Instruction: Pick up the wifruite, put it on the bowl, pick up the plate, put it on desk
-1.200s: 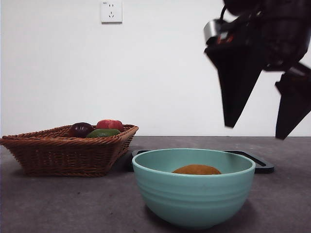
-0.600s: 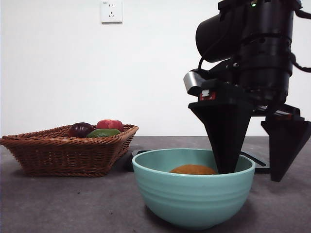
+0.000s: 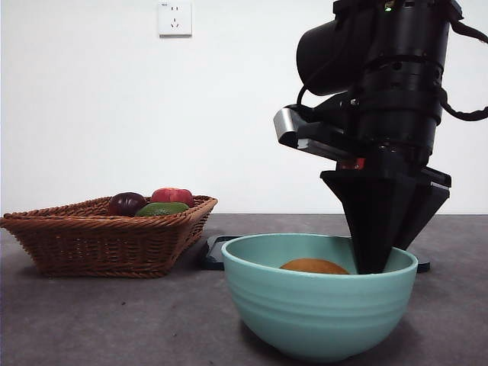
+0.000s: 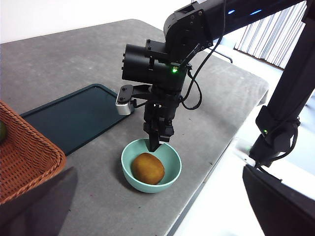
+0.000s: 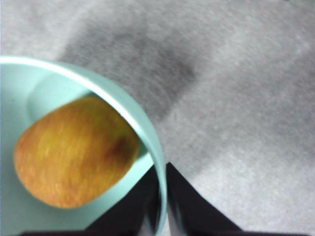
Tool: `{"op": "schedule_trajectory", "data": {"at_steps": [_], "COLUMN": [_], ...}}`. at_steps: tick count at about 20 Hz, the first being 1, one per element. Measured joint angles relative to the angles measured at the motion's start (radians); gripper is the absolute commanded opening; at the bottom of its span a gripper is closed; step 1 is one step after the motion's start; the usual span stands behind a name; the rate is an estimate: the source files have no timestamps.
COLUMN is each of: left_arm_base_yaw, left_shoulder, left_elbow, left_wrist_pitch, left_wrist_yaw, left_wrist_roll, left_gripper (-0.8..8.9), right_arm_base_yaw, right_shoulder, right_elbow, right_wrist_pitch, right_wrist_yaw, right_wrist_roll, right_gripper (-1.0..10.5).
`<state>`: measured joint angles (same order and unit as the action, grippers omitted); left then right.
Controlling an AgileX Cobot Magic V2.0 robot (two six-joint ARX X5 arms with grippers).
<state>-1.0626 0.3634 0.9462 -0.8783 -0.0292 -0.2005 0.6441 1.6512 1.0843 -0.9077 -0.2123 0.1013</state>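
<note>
The orange-brown wifruite [image 3: 314, 266] [image 4: 147, 168] [image 5: 74, 152] lies inside the mint-teal bowl [image 3: 320, 313] [image 4: 125, 169] [image 5: 123, 103], which stands on the grey desk [image 3: 114, 320]. My right gripper [image 3: 375, 263] [image 4: 155, 145] [image 5: 162, 196] points straight down at the bowl's right side. It is shut on the rim, one jaw inside and one outside, beside the fruit and clear of it. A flat dark tray [image 4: 74, 118] [image 3: 213, 252], the one plate-like thing in view, lies behind the bowl. My left gripper [image 4: 157, 196] hangs open high above the desk, holding nothing.
A brown wicker basket [image 3: 99, 236] [image 4: 24, 157] stands at the left and holds a dark purple fruit [image 3: 126, 203], a red one [image 3: 172, 195] and a green one [image 3: 162, 208]. In the left wrist view the desk's edge runs close by the bowl.
My right gripper came down from the upper right, straddled the bowl's right rim and shut on it. The bowl, with the wifruite in it, slid a little to the right.
</note>
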Motion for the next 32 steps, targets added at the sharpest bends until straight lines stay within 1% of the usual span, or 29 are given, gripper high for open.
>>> {"op": "schedule_trajectory", "data": {"at_steps": [2,5,8,11,14,18,21,25,32], "left_arm_base_yaw": [0.000,0.000,0.000,0.000,0.000,0.000,0.000,0.000,0.000], "left_shoulder": [0.000,0.000,0.000,0.000,0.000,0.000,0.000,0.000,0.000], "left_elbow": [0.000,0.000,0.000,0.000,0.000,0.000,0.000,0.000,0.000], "left_wrist_pitch": [0.000,0.000,0.000,0.000,0.000,0.000,0.000,0.000,0.000], "left_wrist_yaw": [0.000,0.000,0.000,0.000,0.000,0.000,0.000,0.000,0.000], "left_wrist_roll": [0.000,0.000,0.000,0.000,0.000,0.000,0.000,0.000,0.000], "left_gripper": [6.25,6.25,6.25,6.25,6.25,6.25,6.25,6.25,6.25], "right_arm_base_yaw": [0.001,0.001,-0.005,-0.036,-0.098,-0.175,-0.217,-0.268,-0.317], "right_shoulder": [0.000,0.001,0.001,0.018,0.101,0.261,0.392,0.538,0.573], "right_elbow": [0.002,0.037,0.100,0.195,0.331,0.554,0.724,0.893,0.917], "right_wrist_pitch": [-0.002,-0.049,-0.084,-0.130,-0.192,-0.254,-0.290,-0.319,-0.327], "right_wrist_yaw": [0.000,0.009,0.053,0.056,0.056,0.056,0.056,0.056,0.026], "right_wrist_roll": [0.007,0.011,0.012,0.011,0.010,-0.008,-0.023,-0.049,-0.078], "right_gripper": [0.1,0.1,0.1,0.1,0.1,0.1,0.1,0.1,0.1]}}
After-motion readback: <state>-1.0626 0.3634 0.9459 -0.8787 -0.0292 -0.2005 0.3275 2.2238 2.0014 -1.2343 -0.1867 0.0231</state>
